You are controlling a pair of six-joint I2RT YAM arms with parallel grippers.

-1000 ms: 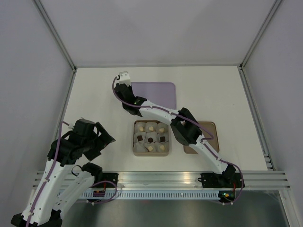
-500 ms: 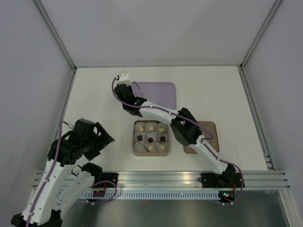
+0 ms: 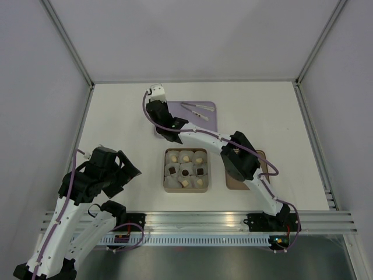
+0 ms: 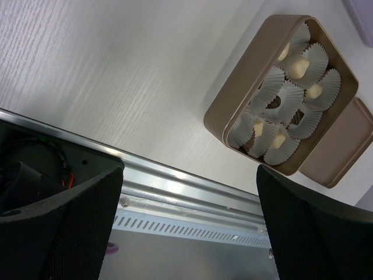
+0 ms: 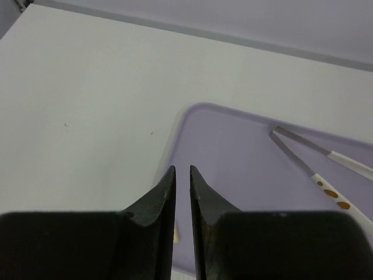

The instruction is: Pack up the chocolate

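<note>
1. Over the left edge of a purple tray [image 3: 198,127], towards the far side of the table [image 3: 116,116], the right gripper [image 3: 157,114] is pictured angled down, its arm stretched across from the right.
2. Its jaws are drawn almost together, with only a thin slit left between the black fingers [image 5: 154,210]. Nothing can be seen gripped between them.
3. A pair of tweezers [image 3: 196,109] is laid on the tray to the right of this gripper and slightly beyond its tips, apart from them.
4. The chocolate [image 3: 185,172] is found on the near side of the right gripper, well apart from it. It is set in white paper cups [image 4: 274,87] inside a tan square box [image 3: 164,175].
5. Pale pieces are shown in the row closest to that gripper and dark ones in the middle row. Pale ones are seen again in at least two cups of the row farthest from it.
6. The left gripper [image 3: 125,172] is held to the left of the box, clear of it, with its jaws spread wide and nothing between them.
7. In the left wrist view the box is seen beyond the gap, towards the right-hand finger, and a metal rail [image 4: 175,186] crosses beneath.
8. A flat brown lid [image 4: 344,146] is laid beside the box on the side away from the left gripper, partly hidden under the right arm.
</note>
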